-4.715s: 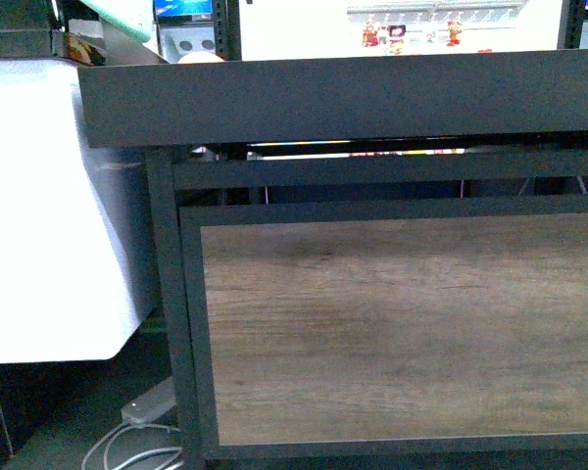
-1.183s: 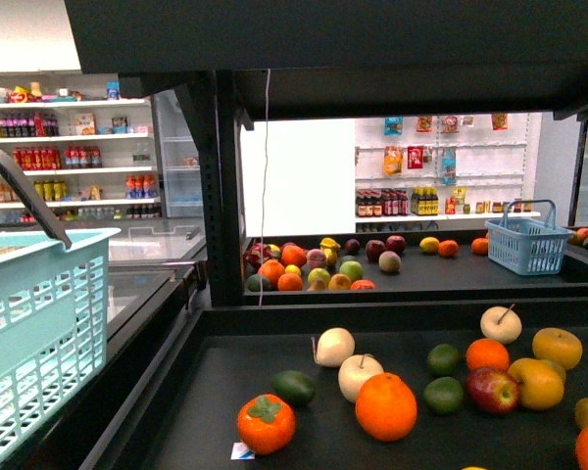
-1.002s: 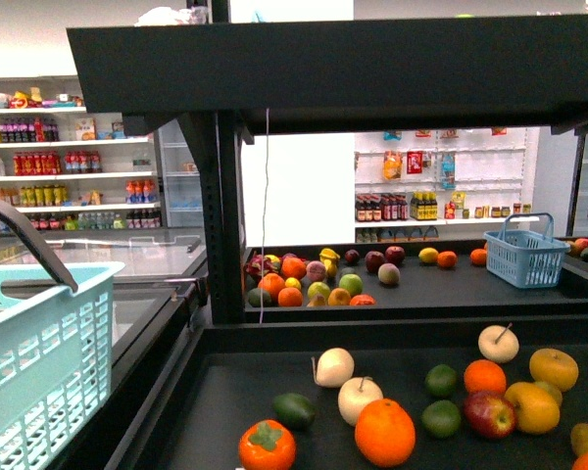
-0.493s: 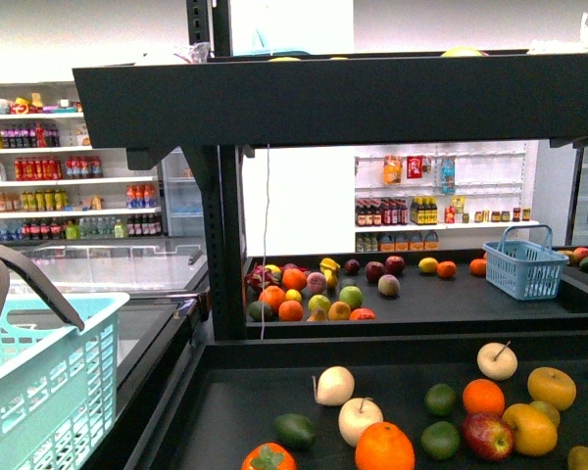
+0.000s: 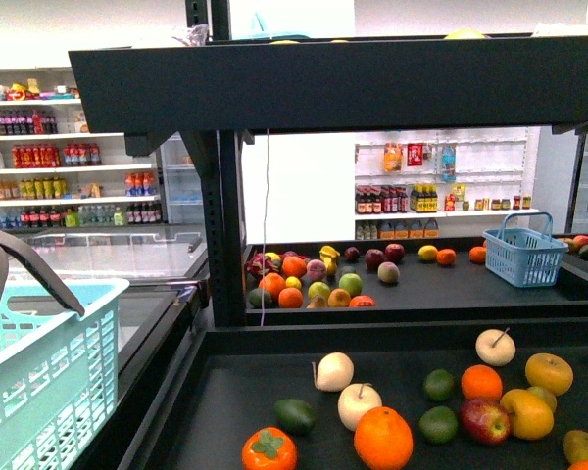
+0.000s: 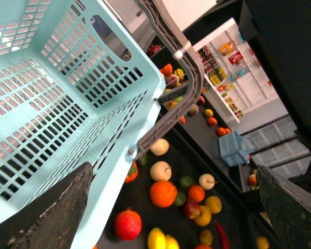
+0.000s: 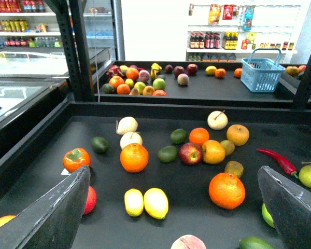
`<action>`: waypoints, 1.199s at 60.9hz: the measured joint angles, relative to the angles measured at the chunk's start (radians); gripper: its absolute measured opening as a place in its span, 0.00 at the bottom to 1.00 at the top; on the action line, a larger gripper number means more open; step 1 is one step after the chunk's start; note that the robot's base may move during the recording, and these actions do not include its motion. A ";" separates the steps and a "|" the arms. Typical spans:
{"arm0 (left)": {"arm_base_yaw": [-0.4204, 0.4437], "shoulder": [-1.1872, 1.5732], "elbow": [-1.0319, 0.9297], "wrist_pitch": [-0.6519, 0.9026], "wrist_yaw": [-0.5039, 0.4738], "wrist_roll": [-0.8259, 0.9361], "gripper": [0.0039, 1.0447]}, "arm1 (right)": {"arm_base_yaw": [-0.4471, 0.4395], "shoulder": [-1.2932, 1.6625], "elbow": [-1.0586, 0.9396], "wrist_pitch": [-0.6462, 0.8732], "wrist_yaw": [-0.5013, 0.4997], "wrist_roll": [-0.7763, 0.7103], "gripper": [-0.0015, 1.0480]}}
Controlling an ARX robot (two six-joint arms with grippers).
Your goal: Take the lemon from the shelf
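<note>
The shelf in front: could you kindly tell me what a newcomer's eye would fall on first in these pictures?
The tray of the dark shelf is strewn with bright fruit, a big orange nearest the front camera. A pale blue basket fills the left edge. In the right wrist view, two yellow lemons lie side by side on the tray.

The shelf [image 5: 333, 93] is matt black metal, its trays dull and smooth. The basket [image 6: 52, 88] is smooth pale plastic lattice, with a grey plastic handle [image 6: 168, 122]. The lemon [image 7: 155, 203] has slightly glossy skin, and so does the orange [image 7: 134, 157].
</note>
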 joint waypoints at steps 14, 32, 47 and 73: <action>-0.010 0.409 0.257 0.178 0.005 -0.237 0.92 | 0.000 0.000 0.000 0.000 0.000 0.000 0.93; -0.048 0.639 0.467 0.243 -0.029 -0.358 0.92 | 0.000 0.000 0.000 0.000 0.000 0.000 0.93; -0.051 0.758 0.583 0.275 -0.047 -0.384 0.92 | 0.000 0.000 0.000 0.000 0.000 0.000 0.93; -0.065 0.902 0.727 0.320 -0.079 -0.421 0.92 | 0.000 0.000 0.000 0.000 0.000 0.000 0.93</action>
